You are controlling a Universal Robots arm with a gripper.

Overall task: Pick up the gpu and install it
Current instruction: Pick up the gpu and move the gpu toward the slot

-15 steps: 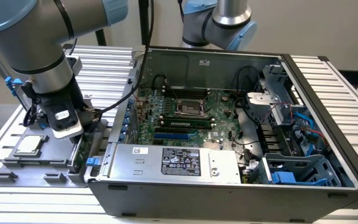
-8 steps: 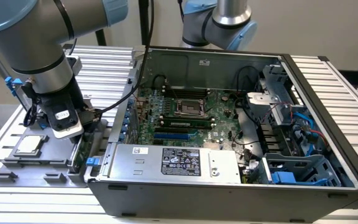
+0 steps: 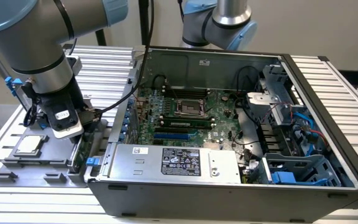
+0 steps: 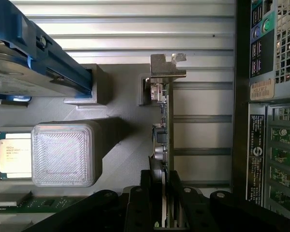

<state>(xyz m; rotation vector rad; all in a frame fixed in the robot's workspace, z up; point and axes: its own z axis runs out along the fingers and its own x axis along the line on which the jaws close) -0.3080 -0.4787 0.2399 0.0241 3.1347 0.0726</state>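
Observation:
The gpu [image 4: 165, 130] stands on edge in a slot of the grey fixture tray [image 4: 121, 125], its silver end bracket [image 4: 167, 67] at the far end. My gripper [image 4: 160, 176] is shut on the card's near end, one black finger [image 4: 146, 186] on each face. In the exterior view, the gripper [image 3: 73, 135] hangs over the tray [image 3: 36, 170] at the exterior view's left, with the green card edge [image 3: 78, 149] just below it, beside the open computer case [image 3: 303, 140]. The motherboard [image 3: 185, 109] lies inside the case, with a blue slot [image 3: 173, 136] near the power supply [image 3: 173, 161].
On the tray lie a square silver processor chip [image 3: 31, 144] and a hard drive in a blue frame [image 4: 19, 63]. The case's rear panel [image 4: 270, 121] stands close beside the card. A second arm [image 3: 223, 23] hangs behind the case. Cables and drive cages fill the case's right side.

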